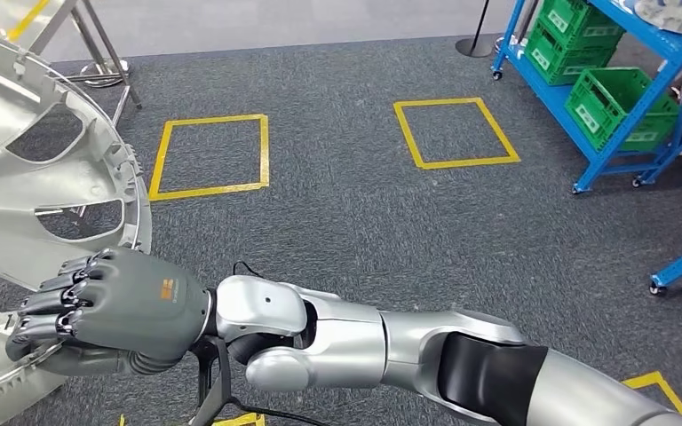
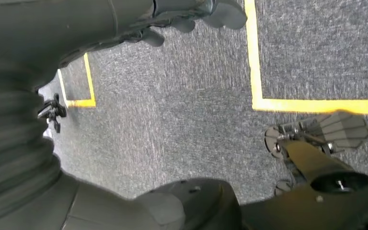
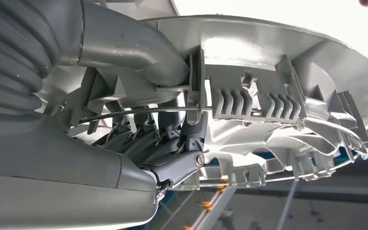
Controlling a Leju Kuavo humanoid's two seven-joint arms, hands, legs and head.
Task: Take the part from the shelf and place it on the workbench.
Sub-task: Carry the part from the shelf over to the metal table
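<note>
Part (image 1: pixel 44 186), a big silver disc, sits at the robot's left, rim clamped in the right hand (image 1: pixel 111 311); left hand (image 2: pixel 191 14) looks open, empty; carrying wants a level, steady wrist

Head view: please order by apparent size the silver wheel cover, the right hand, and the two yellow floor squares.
1. Wheel cover, partly cut off by the frame.
2. Right hand.
3. The yellow squares and look alike. The cover and hand are nearer the camera.
</note>
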